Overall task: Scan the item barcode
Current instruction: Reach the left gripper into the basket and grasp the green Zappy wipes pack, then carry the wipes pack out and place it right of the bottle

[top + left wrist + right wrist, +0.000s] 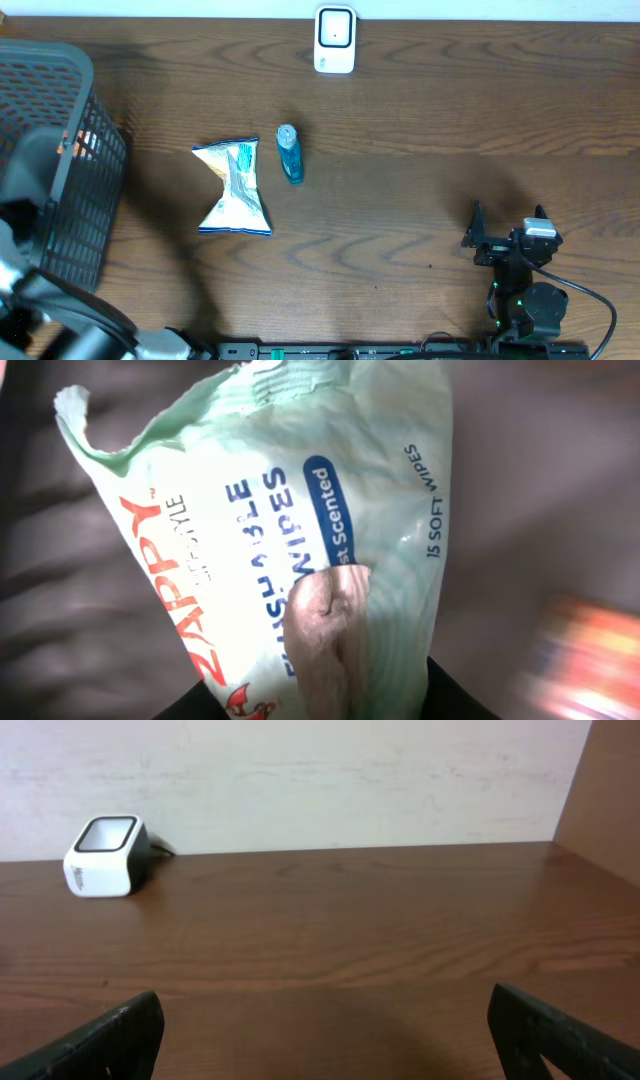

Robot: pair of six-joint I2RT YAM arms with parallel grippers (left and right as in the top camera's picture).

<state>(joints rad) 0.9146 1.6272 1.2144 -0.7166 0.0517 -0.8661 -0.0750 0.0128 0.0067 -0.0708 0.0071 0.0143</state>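
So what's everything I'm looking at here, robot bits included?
scanner: 1, white, far edge of the table
snack bag: 1, blue and white, left of the table's middle
bottle: 1, blue, standing just right of the bag
basket: 1, grey plastic, left end
wipes pack: 1, pale green, filling the left wrist view
table: 1, brown wood
left hand: 1, finger against the wipes pack
right hand: 1, black, open, empty, near right

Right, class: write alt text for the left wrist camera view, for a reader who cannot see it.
A crinkled pale green pack of flushable wipes fills the view, its printed text running sideways. A tan patch shows on its lower front, and the background is dark and blurred.
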